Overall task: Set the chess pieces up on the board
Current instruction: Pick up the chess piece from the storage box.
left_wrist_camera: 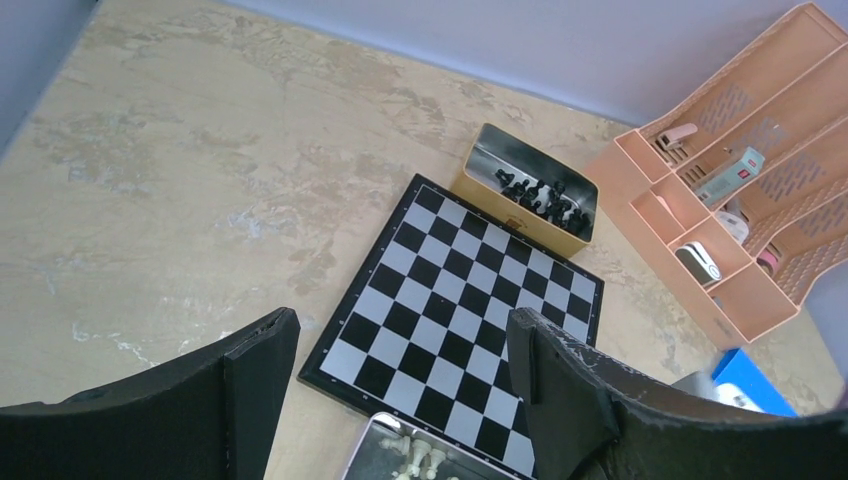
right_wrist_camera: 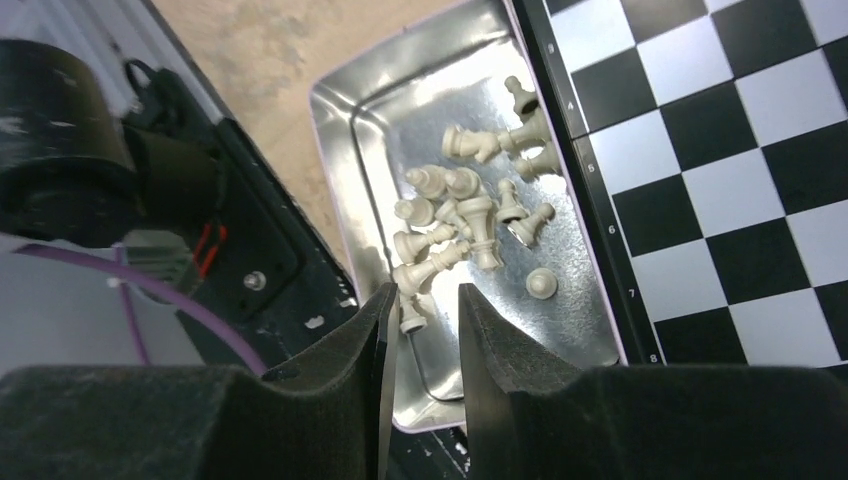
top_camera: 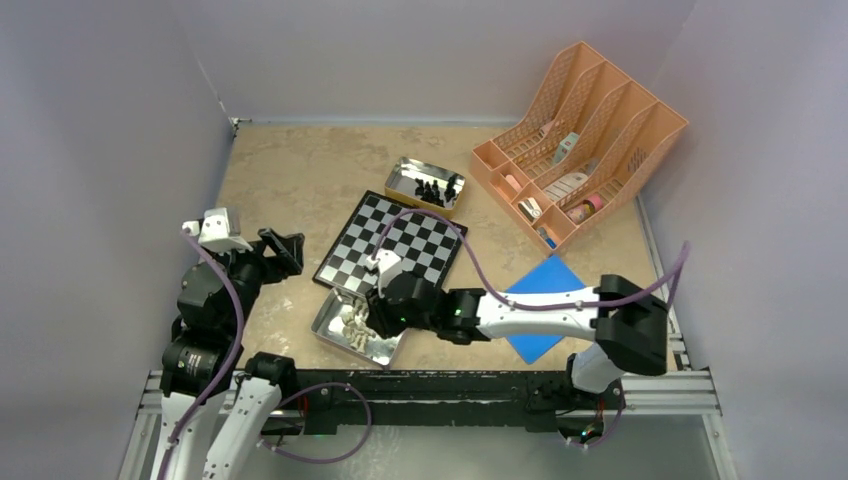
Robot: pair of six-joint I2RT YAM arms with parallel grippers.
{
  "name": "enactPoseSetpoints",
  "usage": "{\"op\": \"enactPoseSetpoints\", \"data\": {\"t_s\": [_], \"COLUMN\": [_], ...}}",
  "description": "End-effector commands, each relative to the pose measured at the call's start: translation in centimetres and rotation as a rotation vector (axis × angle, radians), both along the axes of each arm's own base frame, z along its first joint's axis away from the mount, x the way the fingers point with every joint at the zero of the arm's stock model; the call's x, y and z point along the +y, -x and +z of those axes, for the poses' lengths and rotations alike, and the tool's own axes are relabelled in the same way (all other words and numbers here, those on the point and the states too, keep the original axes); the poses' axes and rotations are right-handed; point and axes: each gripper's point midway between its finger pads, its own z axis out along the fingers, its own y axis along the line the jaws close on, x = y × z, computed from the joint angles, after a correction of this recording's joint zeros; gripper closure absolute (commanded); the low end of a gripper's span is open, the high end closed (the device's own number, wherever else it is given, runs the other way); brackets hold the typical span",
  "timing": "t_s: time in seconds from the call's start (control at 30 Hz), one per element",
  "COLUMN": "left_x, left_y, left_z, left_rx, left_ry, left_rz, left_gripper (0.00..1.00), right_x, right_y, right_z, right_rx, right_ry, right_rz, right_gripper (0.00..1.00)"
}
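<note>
Hovering over the near tin: the right gripper, pointed down into the shiny metal tin that lies at 7 o'clock from the chessboard.
Right jaws: drawn narrow, a slim gap left between them. One cream-white piece shows through that gap, close beside the finger on the left of the wrist view. It lies in the tin below, not pinched.
Cream-white pieces: a loose heap in the middle of that tin, most tipped on their sides, several touching one another.
Tin and board: the tin's long side runs right against the board's numbered edge.
Chessboard: flat on the mottled tan table, turned a little askew to the table's edges, near the middle of the top view.
Black pieces: clustered inside a second tin at 1 o'clock from the board, just beside its far edge.
Left gripper: raised above the table at 9 o'clock from the board, jaws spread wide, holding nothing.
Blue flat square: on the table at 4 o'clock from the board, partly under the right arm.
File organiser: peach plastic, at 2 o'clock from the board and well apart from it, with small items in its slots.
</note>
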Motion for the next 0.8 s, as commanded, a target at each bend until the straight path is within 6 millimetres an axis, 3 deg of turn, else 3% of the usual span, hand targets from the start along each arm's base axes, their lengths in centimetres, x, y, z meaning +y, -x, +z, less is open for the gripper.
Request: {"op": "enactPoseSetpoints", "data": {"t_s": [0.0, 0.2, 0.77], "left_x": [0.6, 0.8, 1.0], "left_y": [-0.2, 0.0, 0.3], "left_z": [0.2, 0.3, 0.5], "left_rx": [-0.002, -0.007, -0.024], "left_ry": [0.017, 0.018, 0.021], "left_rz": [0.041, 0.051, 0.059], "left_gripper": [0.24, 0.24, 0.24], "right_x": [0.9, 1.1, 0.7], "right_y": [-0.8, -1.0, -1.6], "right_z": [-0.8, -3.7, -5.9], "right_rx": [-0.042, -0.051, -0.078], "right_ry": [0.064, 0.162, 0.267], "right_rz": [-0.039, -0.055, -0.102], "right_gripper": [0.68, 0.65, 0.65]}}
